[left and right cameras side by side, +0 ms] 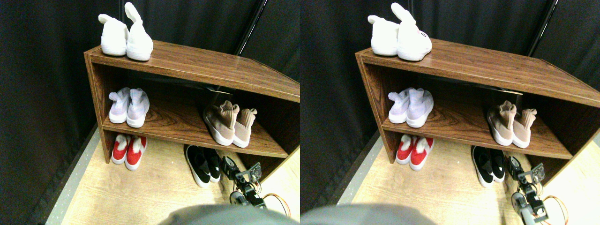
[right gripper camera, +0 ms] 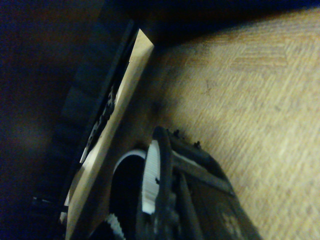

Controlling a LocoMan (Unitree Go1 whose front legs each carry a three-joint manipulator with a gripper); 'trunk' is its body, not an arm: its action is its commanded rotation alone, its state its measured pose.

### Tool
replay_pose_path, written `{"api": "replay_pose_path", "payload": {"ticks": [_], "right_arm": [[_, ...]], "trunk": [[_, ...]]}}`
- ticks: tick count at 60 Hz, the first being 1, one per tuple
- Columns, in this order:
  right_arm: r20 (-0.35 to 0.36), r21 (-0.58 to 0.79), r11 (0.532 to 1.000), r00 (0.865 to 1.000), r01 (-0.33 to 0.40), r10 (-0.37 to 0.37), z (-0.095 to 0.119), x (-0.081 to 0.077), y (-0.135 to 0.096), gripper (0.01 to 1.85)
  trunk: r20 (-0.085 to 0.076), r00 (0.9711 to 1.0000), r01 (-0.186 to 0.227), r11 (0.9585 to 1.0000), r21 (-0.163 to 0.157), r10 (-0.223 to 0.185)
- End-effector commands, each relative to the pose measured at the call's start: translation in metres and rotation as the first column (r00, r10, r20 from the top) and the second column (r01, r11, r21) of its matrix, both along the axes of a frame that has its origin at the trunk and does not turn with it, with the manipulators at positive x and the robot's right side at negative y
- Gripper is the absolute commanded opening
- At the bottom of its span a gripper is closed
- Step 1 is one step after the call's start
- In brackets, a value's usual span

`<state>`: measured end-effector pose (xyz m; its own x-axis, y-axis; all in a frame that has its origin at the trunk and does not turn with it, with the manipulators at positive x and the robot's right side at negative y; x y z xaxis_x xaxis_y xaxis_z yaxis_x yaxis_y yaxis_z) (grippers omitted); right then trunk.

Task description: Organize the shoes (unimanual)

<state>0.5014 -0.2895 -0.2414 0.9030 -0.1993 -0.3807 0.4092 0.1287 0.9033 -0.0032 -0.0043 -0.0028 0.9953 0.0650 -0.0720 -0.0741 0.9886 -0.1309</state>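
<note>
Two black slip-ons (left and right cameras side by side: 203,164) are lying side by side on the wood-grain floor (left and right cameras side by side: 154,192) under the right part of the shelf unit (left and right cameras side by side: 187,61), toes toward the camera, which looks like a pair already being kept together. Just beside them, the right gripper (left and right cameras side by side: 230,169) is reaching in low from the lower right, its tip sitting against or right next to the heel of the nearer slip-on; whether it is touching cannot be told. In the wrist view the dark jaw frame (right gripper camera: 185,200) is lying close over the floor, with a white sole edge (right gripper camera: 150,180) showing just beside it. Whether the claw is apart or together I cannot tell, since the gap is not showing in either view. My reading is that the arm is staying low because the slip-ons are floor-level work, nudging or gripping at the heel.

Farther back, the tan sneakers (left and right cameras side by side: 228,124) are standing as a pair on the middle shelf's right part, heels outward, seemingly in order. To their left, lavender sneakers (left and right cameras side by side: 130,107) are sharing that shelf, well apart. Red slippers (left and right cameras side by side: 129,149) are sitting on the floor below those. White bunny-ear slippers (left and right cameras side by side: 125,37) are resting on the top board, far left.
</note>
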Motion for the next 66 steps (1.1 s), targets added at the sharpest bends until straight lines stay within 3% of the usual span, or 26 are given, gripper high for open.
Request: {"api": "replay_pose_path", "payload": {"ticks": [1, 15, 18, 19, 26, 31, 39, 44, 53, 57, 66], "right_arm": [[0.017, -0.029, 1.000, 1.000, 0.008, -0.007, 0.003, 0.004, 0.000, 0.06], [0.035, -0.025, 1.000, 0.999, -0.009, 0.010, 0.008, 0.001, 0.004, 0.06], [0.047, -0.034, 0.999, 0.999, -0.023, 0.025, 0.011, -0.001, 0.004, 0.06], [0.061, -0.045, 0.998, 0.997, -0.041, 0.043, 0.014, -0.004, 0.004, 0.06], [0.101, -0.104, 0.990, 0.989, -0.096, 0.107, 0.030, -0.019, 0.006, 0.06], [0.112, -0.094, 0.992, 0.989, -0.088, 0.099, 0.039, -0.027, 0.007, 0.06], [0.184, -0.105, 0.982, 0.968, -0.155, 0.173, 0.056, -0.046, 0.012, 0.06], [0.195, -0.093, 0.985, 0.967, -0.148, 0.164, 0.064, -0.055, 0.014, 0.06], [0.247, -0.137, 0.967, 0.938, -0.214, 0.243, 0.085, -0.075, 0.019, 0.06], [0.257, -0.141, 0.966, 0.935, -0.216, 0.246, 0.091, -0.082, 0.020, 0.06], [0.295, -0.136, 0.951, 0.905, -0.277, 0.305, 0.113, -0.107, 0.023, 0.06]], "trunk": [[-0.011, 0.9999, -0.010, 0.9998, -0.017, 0.010], [-0.005, 0.9999, -0.013, 0.9999, -0.011, 0.013], [0.002, 0.9999, -0.010, 0.9999, -0.007, 0.010], [0.013, 0.9999, -0.008, 1.0000, -0.002, 0.008], [0.025, 0.9997, 0.002, 1.0000, 0.008, -0.002], [0.030, 0.9995, 0.010, 0.9998, 0.015, -0.011], [0.033, 0.9990, 0.030, 0.9992, 0.028, -0.031], [0.032, 0.9988, 0.036, 0.9988, 0.033, -0.038], [0.032, 0.9980, 0.053, 0.9978, 0.039, -0.054], [0.032, 0.9979, 0.055, 0.9977, 0.040, -0.056], [0.044, 0.9967, 0.066, 0.9966, 0.049, -0.068]]}}
